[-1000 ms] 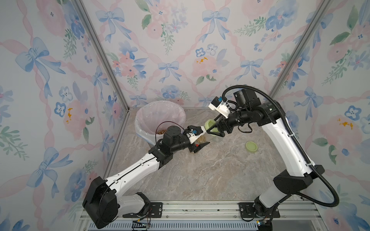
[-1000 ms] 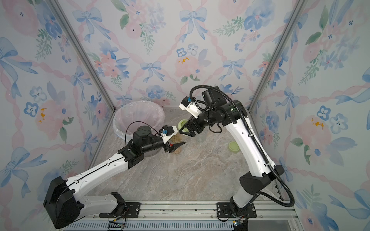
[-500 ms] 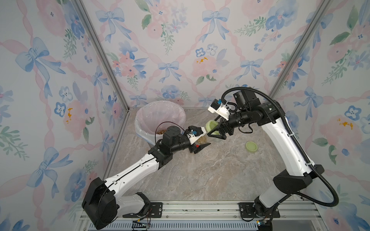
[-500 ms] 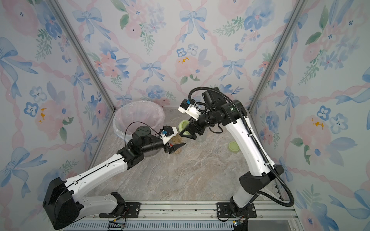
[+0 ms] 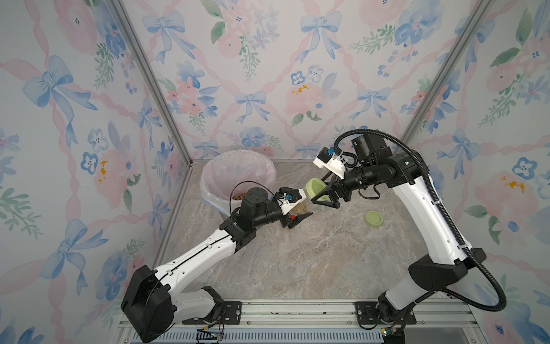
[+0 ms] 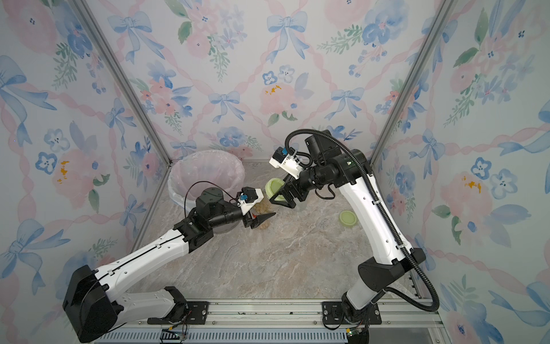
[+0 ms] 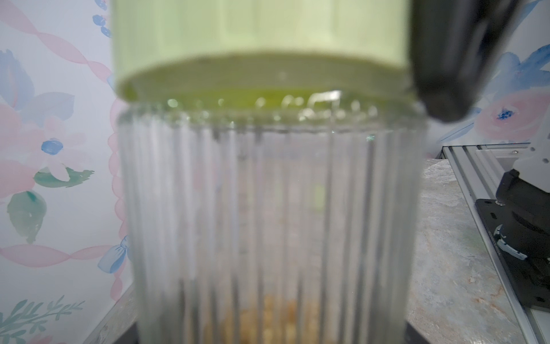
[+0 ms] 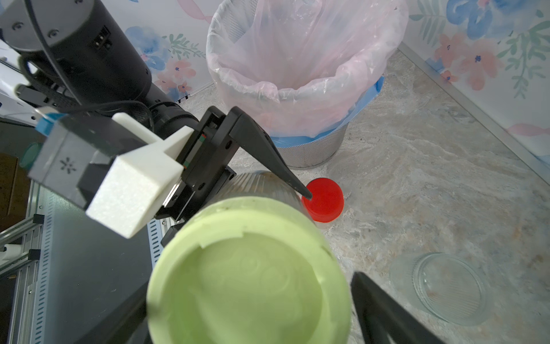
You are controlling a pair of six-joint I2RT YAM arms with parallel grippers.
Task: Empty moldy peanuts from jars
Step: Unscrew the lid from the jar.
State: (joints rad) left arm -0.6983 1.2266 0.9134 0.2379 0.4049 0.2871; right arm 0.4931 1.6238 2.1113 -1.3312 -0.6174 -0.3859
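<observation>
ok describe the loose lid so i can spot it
Start at the bag-lined bin in the back corner and cross the table to the right arm's side. The loose lid lies flat and alone there: pale green like the lid between the arms, but on no jar.

You're seeing a clear, ribbed, glossy jar (image 7: 268,208) with a matt green plastic lid (image 8: 247,274). The red lid (image 8: 324,199) is smooth plastic. The bin (image 8: 312,149) is metal mesh, its liner (image 8: 297,59) thin translucent film. The tabletop (image 8: 416,178) is smooth and marble-look.

marbled tabletop (image 5: 297,262) with bag-lined bin (image 5: 238,169), loose green lid (image 5: 374,219), red-lidded jar (image 8: 324,199), empty lidless jar (image 8: 446,289)
</observation>
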